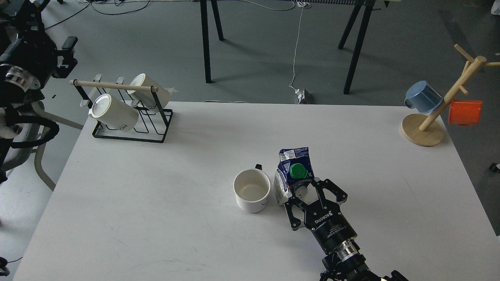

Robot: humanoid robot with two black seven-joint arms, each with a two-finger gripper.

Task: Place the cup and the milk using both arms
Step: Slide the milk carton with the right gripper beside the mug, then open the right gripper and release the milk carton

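A white cup (252, 190) stands upright and empty in the middle of the white table (156, 203), its small black handle pointing away. A blue and white milk carton (293, 168) with a green cap stands just right of the cup, close to it. My right gripper (303, 189) comes in from the bottom edge and is shut on the carton's near side. Whether the carton rests on the table I cannot tell. My left arm is off the table at the top left; its gripper (66, 52) is dark and its fingers cannot be told apart.
A black wire rack (129, 128) with two white mugs lying on it stands at the table's back left. A wooden mug tree (424, 130) with a blue cup (424, 96) and an orange cup (465, 112) stands at the back right corner.
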